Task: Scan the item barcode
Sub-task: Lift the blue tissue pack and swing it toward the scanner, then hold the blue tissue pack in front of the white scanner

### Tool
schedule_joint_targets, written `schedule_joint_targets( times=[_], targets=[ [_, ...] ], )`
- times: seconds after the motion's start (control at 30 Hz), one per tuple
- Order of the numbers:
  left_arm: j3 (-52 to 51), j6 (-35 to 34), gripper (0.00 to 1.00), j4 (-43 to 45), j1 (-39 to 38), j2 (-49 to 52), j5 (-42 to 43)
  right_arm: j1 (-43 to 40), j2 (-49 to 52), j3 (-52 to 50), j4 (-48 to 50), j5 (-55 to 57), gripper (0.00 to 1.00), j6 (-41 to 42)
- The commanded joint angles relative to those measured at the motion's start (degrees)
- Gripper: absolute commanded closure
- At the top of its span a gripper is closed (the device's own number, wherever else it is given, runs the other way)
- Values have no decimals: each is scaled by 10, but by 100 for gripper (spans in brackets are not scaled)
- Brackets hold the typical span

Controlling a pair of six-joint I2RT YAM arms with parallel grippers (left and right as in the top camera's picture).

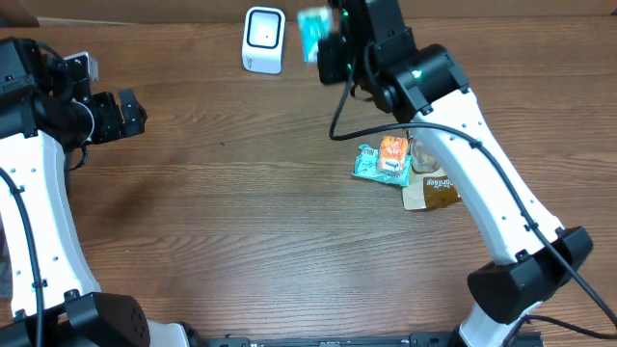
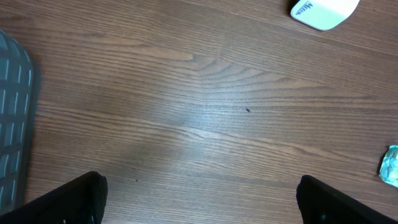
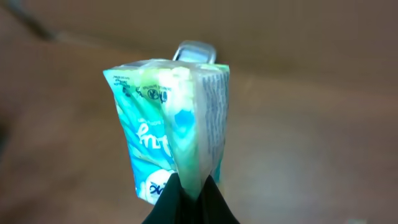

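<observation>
My right gripper [image 1: 331, 50] is shut on the bottom edge of a teal snack packet [image 1: 313, 34], holding it in the air just right of the white barcode scanner [image 1: 263, 39] at the back of the table. In the right wrist view the packet [image 3: 161, 130] stands upright, pinched by my right gripper [image 3: 191, 193], with the scanner's top [image 3: 194, 50] showing behind it. My left gripper [image 1: 130, 114] hovers open at the far left, holding nothing. In the left wrist view its fingers [image 2: 74, 199] stand wide apart over bare wood.
A small pile lies right of centre: a teal packet [image 1: 368, 162], an orange packet [image 1: 392, 154] and a brown packet [image 1: 434, 193], partly under my right arm. The left wrist view shows the scanner's corner [image 2: 323, 9] and a grey basket [image 2: 12, 118] at its left edge.
</observation>
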Motion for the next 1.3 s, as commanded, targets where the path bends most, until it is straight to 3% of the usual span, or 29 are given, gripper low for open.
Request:
schedule_joint_targets(
  times=[0.0, 0.37, 0.6, 0.73, 1.27],
  targets=[
    [0, 16, 0, 2, -1, -4, 3, 5, 40, 8, 78, 128, 96, -129],
    [0, 15, 0, 2, 0, -4, 3, 21, 210, 8, 421, 139, 96, -516],
    [0, 16, 1, 2, -1, -4, 3, 38, 330, 8, 567, 143, 96, -724],
    [0, 16, 0, 2, -1, -4, 3, 40, 381, 8, 638, 152, 96, -744],
    [0, 16, 1, 2, -1, -4, 3, 42, 385, 8, 644, 129, 96, -755]
  ],
)
